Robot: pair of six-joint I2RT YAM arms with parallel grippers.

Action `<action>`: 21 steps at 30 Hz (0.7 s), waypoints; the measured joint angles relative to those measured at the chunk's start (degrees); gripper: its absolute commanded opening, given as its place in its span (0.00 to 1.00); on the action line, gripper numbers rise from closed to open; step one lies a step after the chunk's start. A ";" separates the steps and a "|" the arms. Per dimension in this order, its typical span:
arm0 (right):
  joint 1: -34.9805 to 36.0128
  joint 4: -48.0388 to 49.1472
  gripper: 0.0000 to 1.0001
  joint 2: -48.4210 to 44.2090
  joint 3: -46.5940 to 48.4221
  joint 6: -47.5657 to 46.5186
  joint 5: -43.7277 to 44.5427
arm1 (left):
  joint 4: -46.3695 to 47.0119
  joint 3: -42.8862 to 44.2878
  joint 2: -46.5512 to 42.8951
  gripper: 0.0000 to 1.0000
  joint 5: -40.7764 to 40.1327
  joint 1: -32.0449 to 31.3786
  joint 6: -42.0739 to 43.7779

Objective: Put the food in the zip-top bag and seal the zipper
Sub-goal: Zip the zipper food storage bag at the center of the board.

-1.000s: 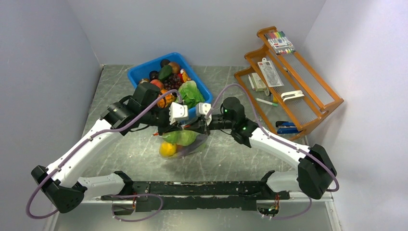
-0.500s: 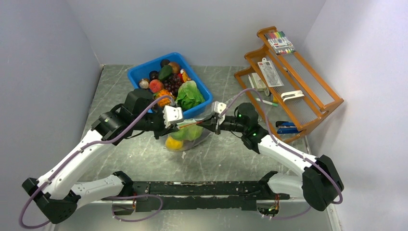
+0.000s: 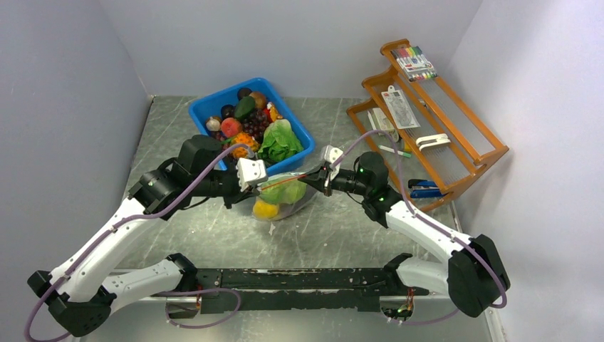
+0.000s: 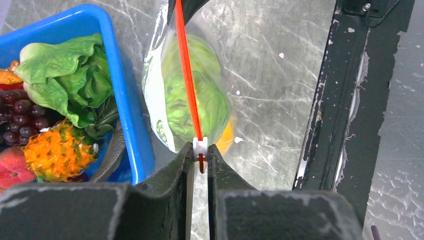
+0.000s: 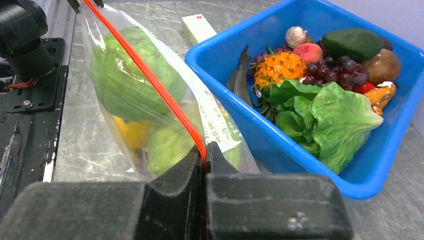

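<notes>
The clear zip-top bag [image 3: 285, 199] hangs between my two grippers above the table, stretched taut. Inside it are green cabbage-like balls [image 4: 197, 100] and a yellow piece [image 3: 265, 209]. The red-orange zipper [image 4: 186, 70] runs straight from one gripper to the other. My left gripper [image 4: 200, 155] is shut on the zipper's white slider [image 4: 200, 145] at the strip's left end. My right gripper [image 5: 204, 150] is shut on the zipper's other end [image 5: 150, 80]. In the top view the left gripper [image 3: 258, 178] and right gripper [image 3: 322, 173] stand apart.
A blue bin [image 3: 303, 135] with lettuce, grapes, a peach and other toy food stands just behind the bag. A wooden rack [image 3: 427, 121] with pens and tools stands at the right. The black arm base rail [image 3: 299, 281] lies along the near edge.
Both grippers moved apart, the left leftward and the right rightward, pulling the zipper straight. The bag stayed at about the same height.
</notes>
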 measured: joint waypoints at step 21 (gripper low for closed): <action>-0.81 -20.59 0.00 -18.27 2.29 9.81 0.35 | 7.32 -3.41 -4.83 0.28 3.37 -0.02 -3.28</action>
